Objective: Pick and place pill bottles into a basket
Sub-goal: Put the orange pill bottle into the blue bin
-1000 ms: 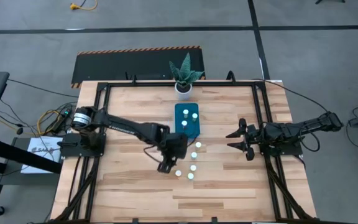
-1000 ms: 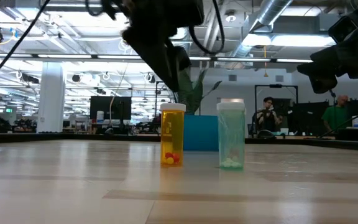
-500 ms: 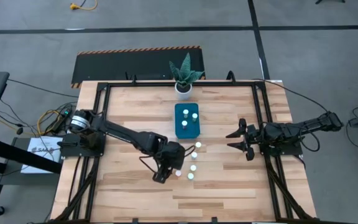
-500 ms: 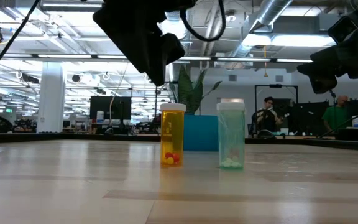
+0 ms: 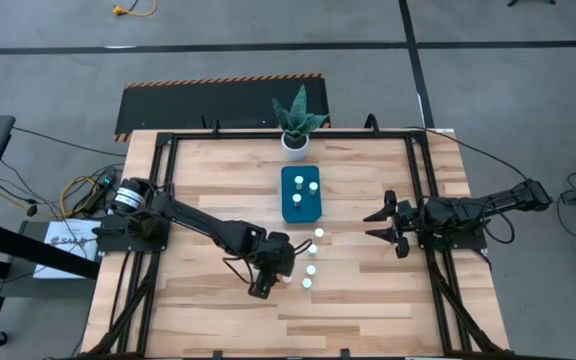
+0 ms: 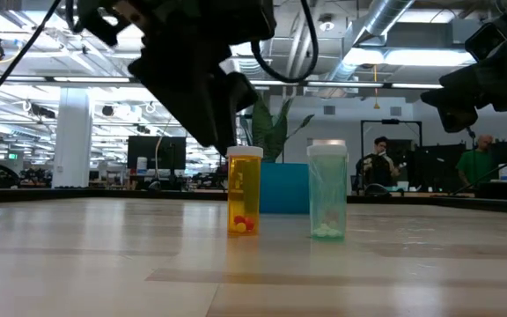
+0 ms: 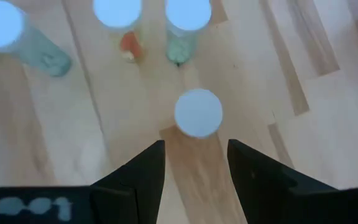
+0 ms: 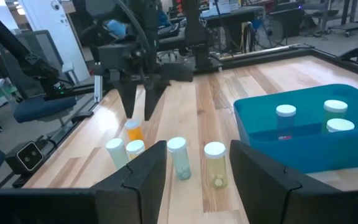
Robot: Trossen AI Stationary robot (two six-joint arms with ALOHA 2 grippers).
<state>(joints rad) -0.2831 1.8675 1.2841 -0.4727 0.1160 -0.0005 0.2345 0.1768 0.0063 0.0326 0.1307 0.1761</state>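
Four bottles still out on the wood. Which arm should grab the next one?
Left. The left gripper hangs open right over the loose pill bottles, one white cap just ahead of its fingers. The right gripper waits open by the table's right side, farther from them.

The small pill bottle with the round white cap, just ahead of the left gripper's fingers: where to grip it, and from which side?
From above, I would say: close on the round body just under the cap of the small white-capped pill bottle. It stands upright, cap towards the wrist camera, and the left gripper is open wider than the cap.
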